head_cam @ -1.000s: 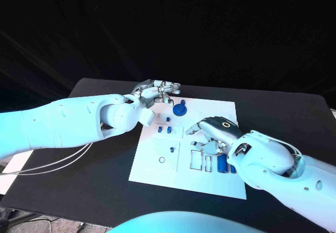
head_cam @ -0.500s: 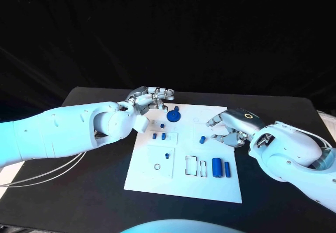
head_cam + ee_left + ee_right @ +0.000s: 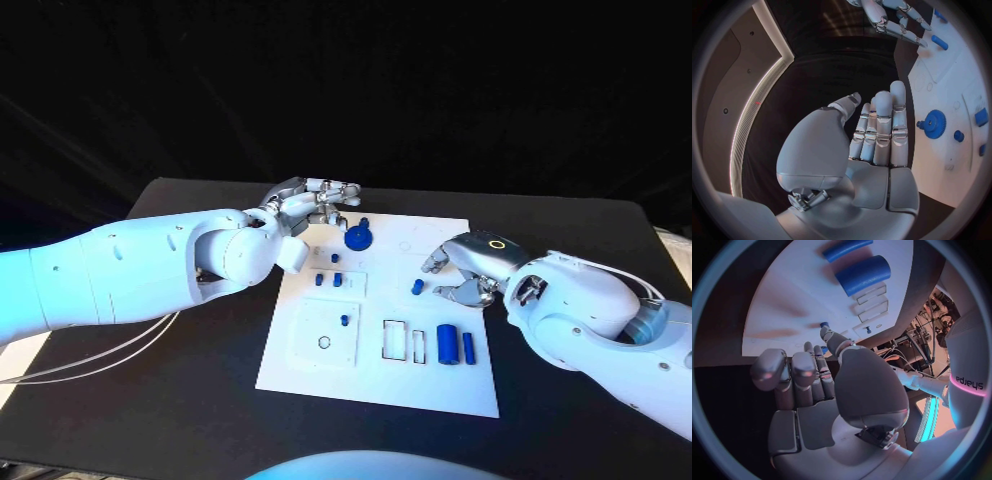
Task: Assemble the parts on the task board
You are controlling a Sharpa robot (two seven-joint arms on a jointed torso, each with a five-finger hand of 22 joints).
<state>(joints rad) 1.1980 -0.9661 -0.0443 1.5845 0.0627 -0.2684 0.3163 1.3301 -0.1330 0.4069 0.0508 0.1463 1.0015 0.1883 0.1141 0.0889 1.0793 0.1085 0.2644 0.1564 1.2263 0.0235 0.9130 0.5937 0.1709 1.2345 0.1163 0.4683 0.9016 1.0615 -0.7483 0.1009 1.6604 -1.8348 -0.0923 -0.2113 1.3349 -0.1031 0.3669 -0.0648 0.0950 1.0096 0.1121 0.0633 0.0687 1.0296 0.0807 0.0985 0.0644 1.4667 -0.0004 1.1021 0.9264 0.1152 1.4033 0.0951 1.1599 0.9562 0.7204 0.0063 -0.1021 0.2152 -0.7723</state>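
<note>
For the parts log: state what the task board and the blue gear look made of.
Task board: looks like matte white plastic or coated sheet, flat and thin, with no glare. Blue gear: probably moulded or printed plastic, uniform saturated blue, dull surface. Neither can be confirmed by look alone.

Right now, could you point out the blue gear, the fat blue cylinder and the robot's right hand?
blue gear (image 3: 358, 238): head view, on its round toothed face.
fat blue cylinder (image 3: 447, 345): head view, middle of its body.
right hand (image 3: 464, 266): head view, on the silver back of the hand.
</note>
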